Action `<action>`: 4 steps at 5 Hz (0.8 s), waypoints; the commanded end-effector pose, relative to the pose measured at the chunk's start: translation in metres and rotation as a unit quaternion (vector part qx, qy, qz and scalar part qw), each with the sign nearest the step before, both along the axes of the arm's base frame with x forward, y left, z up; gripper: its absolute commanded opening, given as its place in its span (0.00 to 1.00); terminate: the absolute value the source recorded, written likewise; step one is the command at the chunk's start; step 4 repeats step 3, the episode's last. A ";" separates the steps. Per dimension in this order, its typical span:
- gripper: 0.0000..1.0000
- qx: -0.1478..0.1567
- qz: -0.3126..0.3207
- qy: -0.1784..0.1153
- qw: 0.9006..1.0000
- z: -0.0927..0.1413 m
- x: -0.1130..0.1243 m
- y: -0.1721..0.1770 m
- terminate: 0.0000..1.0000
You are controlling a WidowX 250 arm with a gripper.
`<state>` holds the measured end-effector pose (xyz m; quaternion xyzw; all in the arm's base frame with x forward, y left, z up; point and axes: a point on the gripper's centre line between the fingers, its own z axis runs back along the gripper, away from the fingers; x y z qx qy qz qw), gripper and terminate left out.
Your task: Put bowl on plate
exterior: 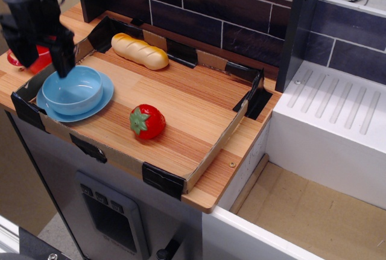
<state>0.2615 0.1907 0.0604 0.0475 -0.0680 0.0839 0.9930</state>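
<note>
Bowl (pixel 72 89) on plate (pixel 95 104); gripper (pixel 41 61) open above.

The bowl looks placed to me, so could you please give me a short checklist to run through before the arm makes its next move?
1. Bowl sits inside the plate rim: ok.
2. Bowl upright, not tilted: ok.
3. Gripper free of the bowl: ok; one finger hangs just above the bowl's back rim, the other to its left, nothing between them.
4. Gripper open: ok.
5. Red cup out of the arm's way: cannot tell; it is mostly hidden behind the gripper.
6. Strawberry and bread apart from the plate: ok.
</note>
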 end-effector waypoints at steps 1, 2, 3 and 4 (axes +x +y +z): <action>1.00 0.012 0.013 -0.072 0.997 0.071 0.016 -0.031 0.00; 1.00 0.012 0.013 -0.072 0.997 0.071 0.016 -0.031 0.00; 1.00 0.012 0.013 -0.072 0.997 0.071 0.016 -0.031 1.00; 1.00 0.012 0.013 -0.072 0.997 0.071 0.016 -0.031 1.00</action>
